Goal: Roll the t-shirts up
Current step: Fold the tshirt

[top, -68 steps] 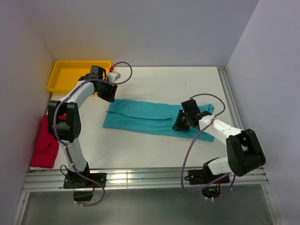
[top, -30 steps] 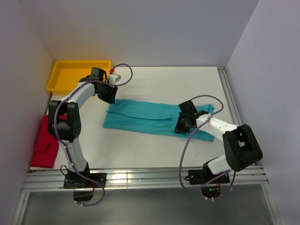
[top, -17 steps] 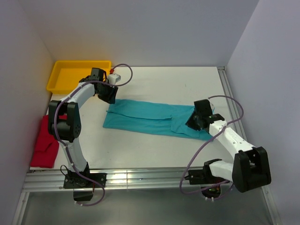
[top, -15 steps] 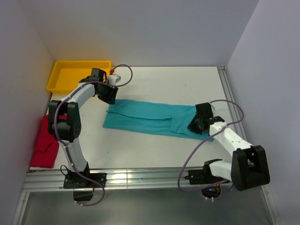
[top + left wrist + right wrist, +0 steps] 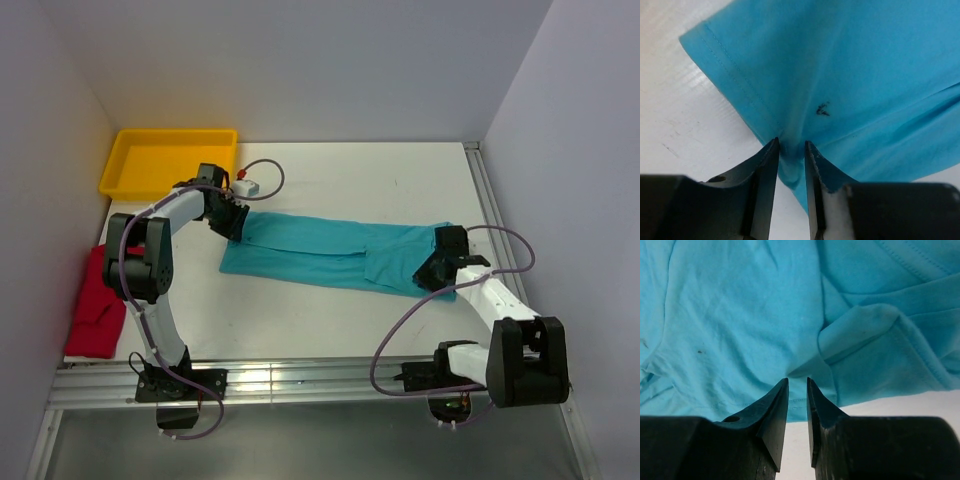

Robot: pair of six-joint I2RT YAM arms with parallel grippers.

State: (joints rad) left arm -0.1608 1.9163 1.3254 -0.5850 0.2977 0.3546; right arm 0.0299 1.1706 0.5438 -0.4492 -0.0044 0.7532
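The teal t-shirt [image 5: 320, 250] and red t-shirt [image 5: 95, 300] are lying unrolled, the left gripper [image 5: 791, 145] jaws are pinching the teal edge, and the right gripper [image 5: 797, 382] jaws are holding nothing.

From above and behind the robot, a fixed camera looks down over the whole table [image 5: 380, 175]. Each wrist camera sits very close, looking along the left gripper [image 5: 790, 143] or the right gripper [image 5: 796, 380] at the teal t-shirt [image 5: 855, 60] just past the fingertips. All three views share that shirt, each wrist view only the end at its own hand.
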